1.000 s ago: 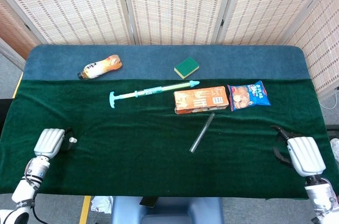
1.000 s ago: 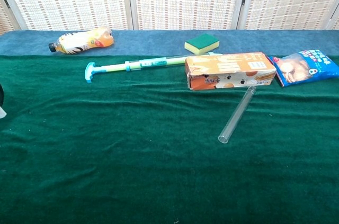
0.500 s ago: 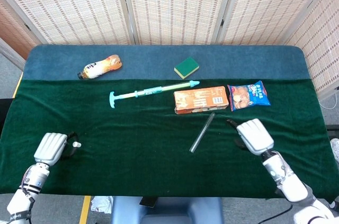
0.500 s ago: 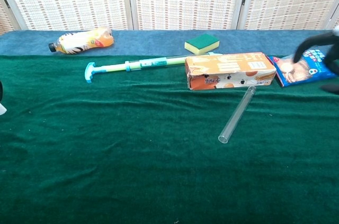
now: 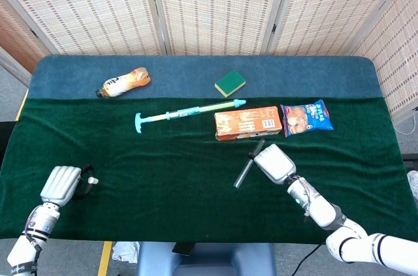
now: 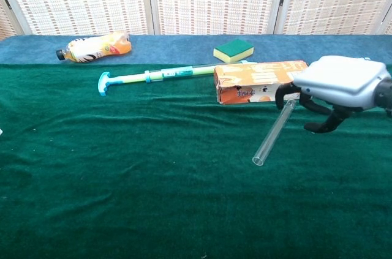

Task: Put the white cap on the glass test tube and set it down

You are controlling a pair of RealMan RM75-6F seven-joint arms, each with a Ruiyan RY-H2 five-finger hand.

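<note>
The glass test tube lies on the green cloth, slanting from the orange box toward the front; in the chest view the test tube has its open end nearest me. My right hand hovers at the tube's far end. In the chest view the right hand has its dark fingers apart and curved over that end, gripping nothing. My left hand is at the front left corner and pinches the small white cap at its fingertips.
An orange box lies just behind the tube, with a blue snack bag to its right. A teal pump rod, a green sponge and an orange bottle lie further back.
My right hand has swept from the front right edge leftward to the tube's far end. The left hand with the cap has shifted slightly toward the front.
</note>
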